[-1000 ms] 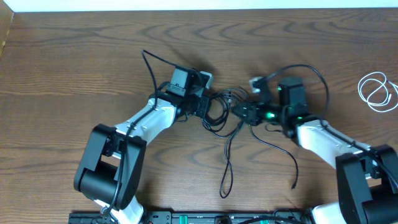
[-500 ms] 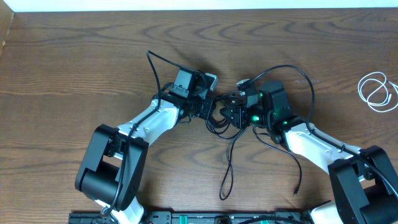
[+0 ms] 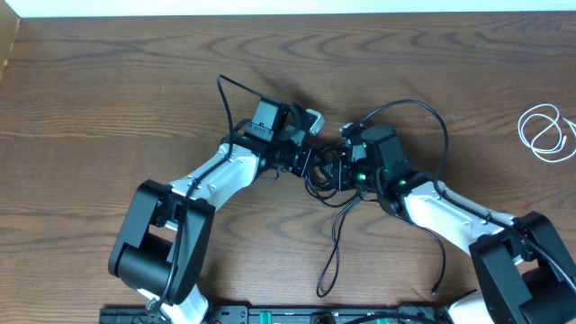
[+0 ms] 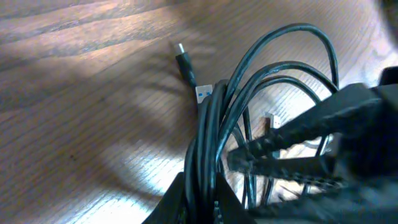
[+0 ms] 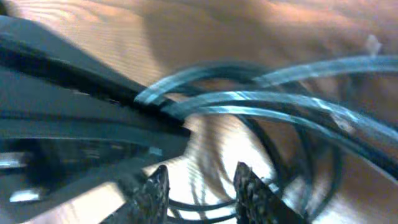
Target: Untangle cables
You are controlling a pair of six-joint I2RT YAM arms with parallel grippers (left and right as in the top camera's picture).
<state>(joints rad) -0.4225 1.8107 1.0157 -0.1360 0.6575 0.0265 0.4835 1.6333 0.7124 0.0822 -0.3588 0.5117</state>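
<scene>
Left end effector (image 3: pixel 304 158) clamped on bunched black cable (image 4: pixel 208 134). Right end effector (image 5: pixel 200 190) narrowly parted, holding nothing, cable loops just ahead. White cable (image 3: pixel 546 131) well off to its right.

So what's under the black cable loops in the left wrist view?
Bare wooden table shows through the black cable loops held by the left gripper. The right gripper crosses in front of them, hiding whatever lies beneath it.

table (image 3: pixel 108 81): dark grained wood, slight sheen | black cable (image 4: pixel 205 143): glossy plastic | white cable (image 3: pixel 545 133): smooth
</scene>
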